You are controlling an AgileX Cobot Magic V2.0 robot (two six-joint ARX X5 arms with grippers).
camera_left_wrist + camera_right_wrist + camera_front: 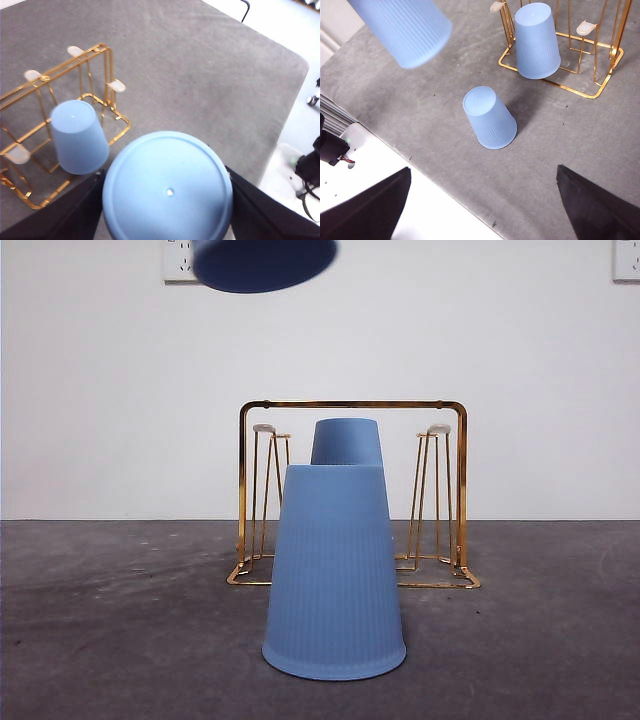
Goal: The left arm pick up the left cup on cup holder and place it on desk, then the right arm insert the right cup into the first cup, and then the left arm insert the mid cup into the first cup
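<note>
My left gripper (167, 200) is shut on a blue cup (167, 185), held bottom-up high in the air; its rim shows at the top of the front view (265, 262) and it shows blurred in the right wrist view (402, 30). A second blue cup (335, 575) stands upside down on the desk (120, 620) in front of the cup holder (350, 404); it also shows in the right wrist view (490, 120). The mid cup (346, 442) sits on the holder's middle peg. The side pegs are bare. My right gripper (482, 210) is open and empty, high above the desk's edge.
White wall behind with sockets (180, 260) at the top corners. The desk's edge and a white surface (420, 220) with cables lie below my right gripper. The desk's rounded far corner (300, 65) shows in the left wrist view.
</note>
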